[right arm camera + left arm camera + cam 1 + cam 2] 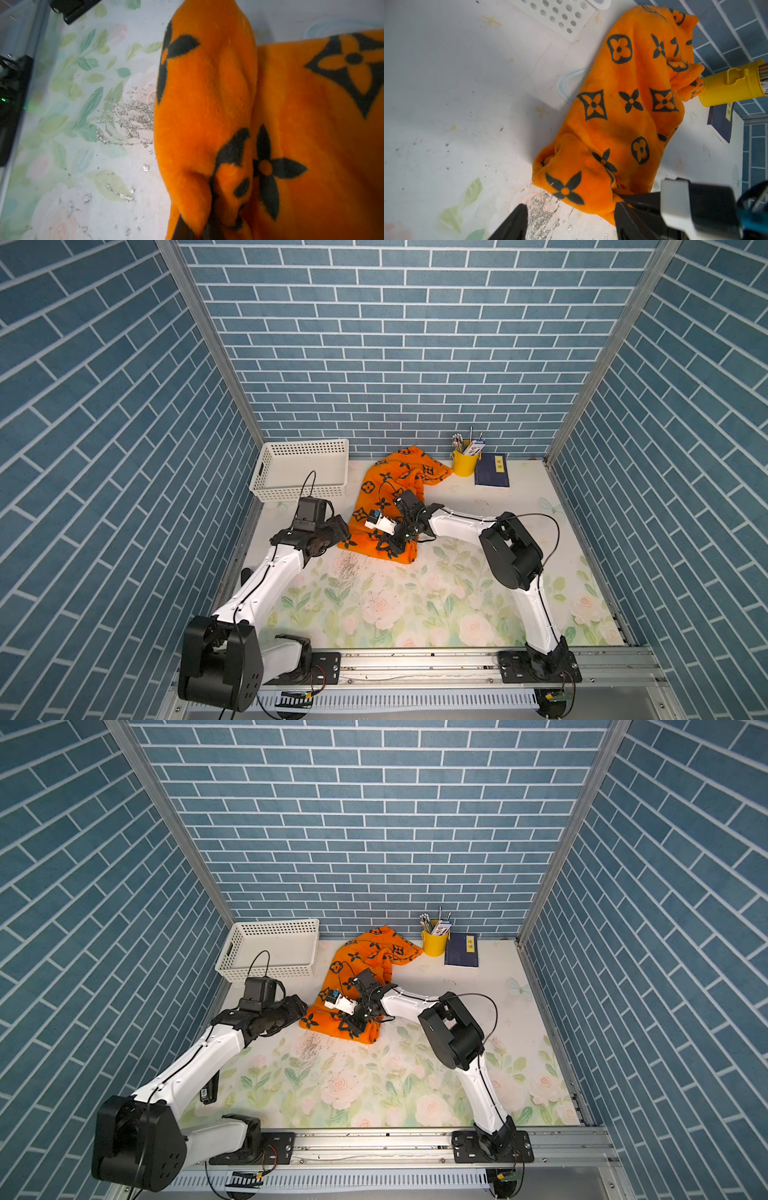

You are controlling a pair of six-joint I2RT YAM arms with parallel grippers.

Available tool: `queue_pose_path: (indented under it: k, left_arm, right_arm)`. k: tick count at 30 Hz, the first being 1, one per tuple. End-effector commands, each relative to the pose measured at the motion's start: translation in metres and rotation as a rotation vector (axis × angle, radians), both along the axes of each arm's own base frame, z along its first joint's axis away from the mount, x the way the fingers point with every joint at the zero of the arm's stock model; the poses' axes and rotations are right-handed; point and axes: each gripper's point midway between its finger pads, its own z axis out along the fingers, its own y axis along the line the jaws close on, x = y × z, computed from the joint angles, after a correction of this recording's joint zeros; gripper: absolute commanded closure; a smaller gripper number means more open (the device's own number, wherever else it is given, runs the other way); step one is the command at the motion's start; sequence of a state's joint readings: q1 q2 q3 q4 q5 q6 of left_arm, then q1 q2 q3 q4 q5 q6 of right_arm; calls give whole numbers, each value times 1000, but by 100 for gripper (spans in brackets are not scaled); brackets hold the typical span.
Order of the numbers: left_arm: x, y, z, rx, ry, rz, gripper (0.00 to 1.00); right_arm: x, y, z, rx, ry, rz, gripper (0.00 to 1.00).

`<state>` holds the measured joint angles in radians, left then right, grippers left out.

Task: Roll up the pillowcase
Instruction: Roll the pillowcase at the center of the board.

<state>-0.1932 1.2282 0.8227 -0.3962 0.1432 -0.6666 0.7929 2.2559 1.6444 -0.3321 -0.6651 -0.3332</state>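
1. Spread black fingers (517, 224) on left gripper (571, 207) in left wrist view, straddling near-left corner of bright orange plush pillowcase (623, 116) with black flower print, gripping nothing.
2. Right wrist view: two dark fingertips visible at the bottom edge, pinching plush bunched into a thick near fold.
3. Both top views: right gripper (392, 545) pressed together, apparently pinching that near end; far end crumpled against back wall (407, 364).
4. Judged early, first turn only. Next: clamp left, then roll both ends evenly toward far side.
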Motion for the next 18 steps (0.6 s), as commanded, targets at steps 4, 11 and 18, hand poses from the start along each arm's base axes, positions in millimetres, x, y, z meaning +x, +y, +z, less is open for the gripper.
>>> queue_pose_path:
  k: [4,11,18]
  left_arm:
    - [-3,-37,-9,-23,-17,-105,39]
    - [26,-65,-36,-15,-14,-129,49]
    - [40,-62,-87,49,109,-90,56]
  right_arm:
    - [-4,-9,-30,-26,329,-37,100]
    - [9,-14,-35,-28,343,-82,90]
    - [32,-21,1,37,106,-199,40]
